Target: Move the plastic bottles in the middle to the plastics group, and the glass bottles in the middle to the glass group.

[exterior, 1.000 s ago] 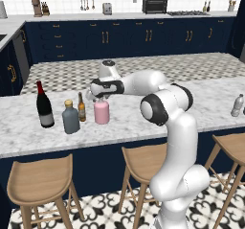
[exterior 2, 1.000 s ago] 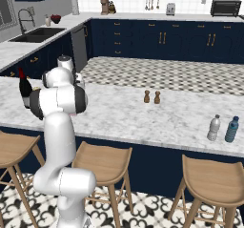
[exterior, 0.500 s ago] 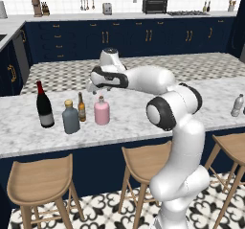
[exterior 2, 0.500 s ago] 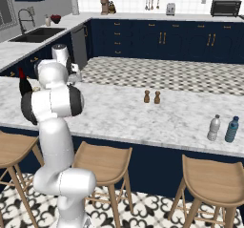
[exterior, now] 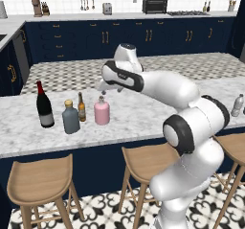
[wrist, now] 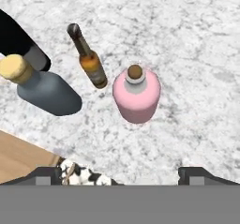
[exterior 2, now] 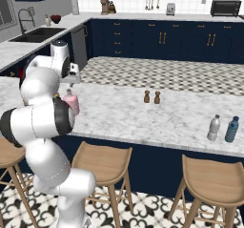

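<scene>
Since our gripper (wrist: 120,174) hangs with jaws wide apart above the pink bottle (wrist: 136,95), standing at three o'clock of the amber bottle (wrist: 91,63), we think glass is hard, slippery, breakable; hold its round belly.

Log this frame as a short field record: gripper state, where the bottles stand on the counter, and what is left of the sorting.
gripper: open, empty, above the squat pink bottle
glass group: tall dark wine bottle, slate-blue bottle with tan cap, slim amber bottle, pink bottle, all upright, close together
far end of marble counter: clear silvery bottle beside a blue bottle
mid-counter: two brown shakers
remaining: cannot tell
</scene>
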Available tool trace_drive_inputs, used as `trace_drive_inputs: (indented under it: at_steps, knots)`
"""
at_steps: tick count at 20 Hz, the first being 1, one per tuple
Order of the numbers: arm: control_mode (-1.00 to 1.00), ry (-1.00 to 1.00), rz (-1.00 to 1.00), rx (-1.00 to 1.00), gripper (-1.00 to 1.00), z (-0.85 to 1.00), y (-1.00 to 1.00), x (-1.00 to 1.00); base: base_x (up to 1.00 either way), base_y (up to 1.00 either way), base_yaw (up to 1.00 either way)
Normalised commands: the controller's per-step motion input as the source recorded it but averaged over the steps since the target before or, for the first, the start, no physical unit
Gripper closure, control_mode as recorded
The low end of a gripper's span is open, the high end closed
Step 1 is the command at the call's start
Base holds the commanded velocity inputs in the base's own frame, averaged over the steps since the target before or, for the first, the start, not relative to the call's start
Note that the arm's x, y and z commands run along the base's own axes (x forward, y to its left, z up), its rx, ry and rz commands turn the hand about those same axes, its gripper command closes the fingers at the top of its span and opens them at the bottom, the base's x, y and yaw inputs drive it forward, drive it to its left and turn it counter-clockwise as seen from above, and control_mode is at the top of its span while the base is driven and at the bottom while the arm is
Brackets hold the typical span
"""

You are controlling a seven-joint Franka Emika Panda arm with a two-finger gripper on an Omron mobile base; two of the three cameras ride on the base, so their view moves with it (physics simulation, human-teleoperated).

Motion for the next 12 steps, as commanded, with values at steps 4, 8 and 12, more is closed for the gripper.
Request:
trace_drive_inputs:
  at_steps: [4,8,12]
  knots:
    - [-1.0,-0.07,0.0,0.04,-1.0,-0.28,-0.5,-0.79,0.0,0.0,0.0]
    - [-1.0,-0.01,0.0,0.0,-1.0,-0.37,-0.39,-0.63,0.0,0.0,0.0]
    - [-1.0,-0.04,0.0,0.0,-1.0,-0.02,-0.24,-0.89,0.0,0.0,0.0]
